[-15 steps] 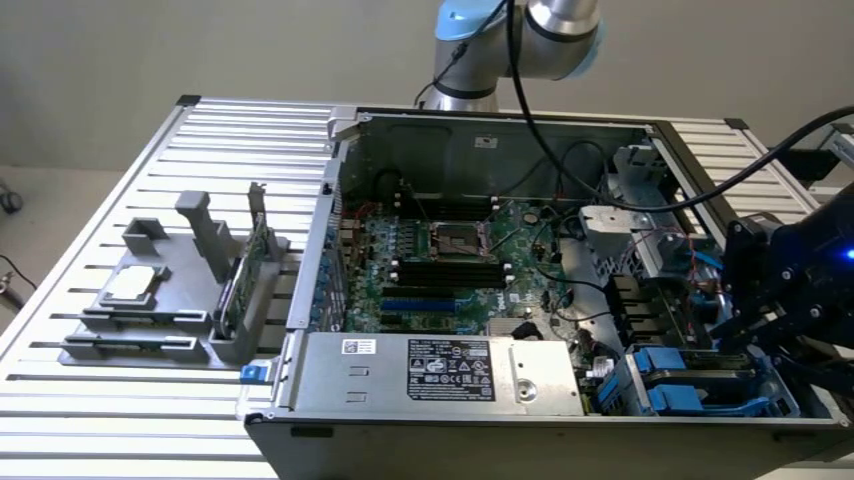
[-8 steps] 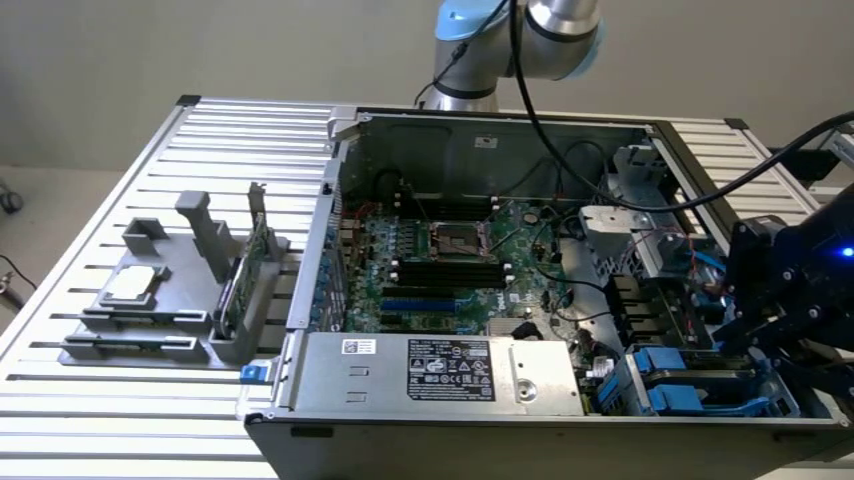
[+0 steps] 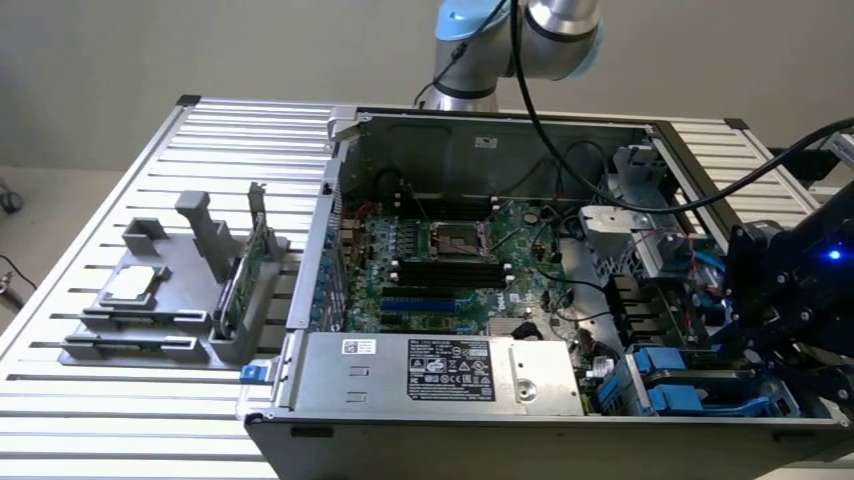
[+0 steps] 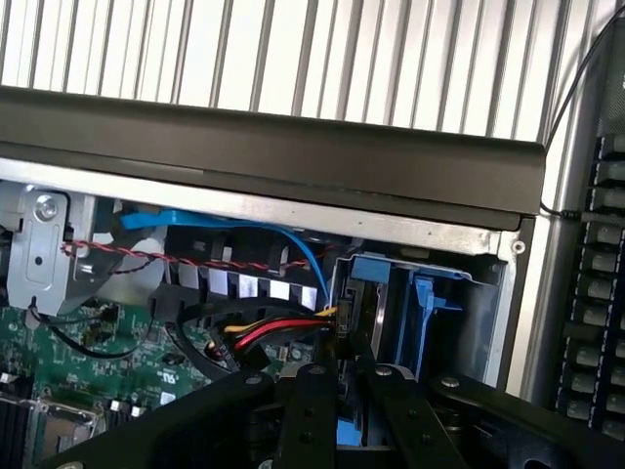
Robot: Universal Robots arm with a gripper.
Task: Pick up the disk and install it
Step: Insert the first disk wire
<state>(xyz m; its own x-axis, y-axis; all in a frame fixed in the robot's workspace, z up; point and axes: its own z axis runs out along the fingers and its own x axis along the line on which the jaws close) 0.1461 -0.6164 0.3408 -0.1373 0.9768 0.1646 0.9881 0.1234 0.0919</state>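
Note:
In the wrist view my gripper (image 4: 349, 369) is shut on a thin upright slab with bright blue plastic on its edges, the disk (image 4: 363, 280). The disk stands on edge in the drive bay at the corner of the open computer case, beside another blue rail (image 4: 425, 298). More blue plastic shows low down between my fingers (image 4: 317, 401). In the exterior view my black gripper (image 3: 754, 345) reaches down into the case's corner on that view's right, where blue drive carriers (image 3: 674, 395) sit. The disk's label is hidden.
The case's dark rim (image 4: 273, 147) runs just beyond the bay. Red and yellow power wires (image 4: 278, 332) and a blue cable (image 4: 298, 244) lie close to my fingers. A grey power-supply box (image 3: 441, 372), the motherboard (image 3: 447, 260) and a parts tray with a processor chip (image 3: 134, 285) are to the exterior view's left.

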